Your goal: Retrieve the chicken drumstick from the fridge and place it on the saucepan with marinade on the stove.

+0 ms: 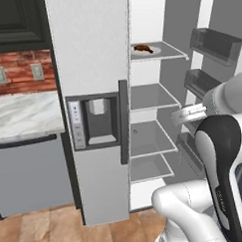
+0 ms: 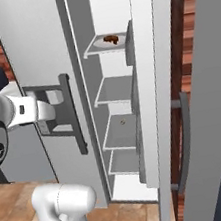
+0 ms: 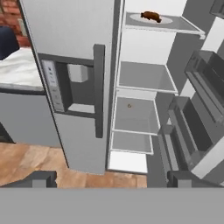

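Fridge (image 1: 90, 54) right door open; drumstick (image 3: 151, 16) on plate (image 1: 157, 50), top shelf. Gripper (image 3: 111, 178) jaws wide apart, empty. No legible writing.

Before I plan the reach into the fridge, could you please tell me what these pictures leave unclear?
- Drumstick: too small in both base views to tell its exact lie on the white plate.
- Small speck on the third shelf, hand view: too small to identify.
- Door bins, left base view: the arm covers the lower ones.
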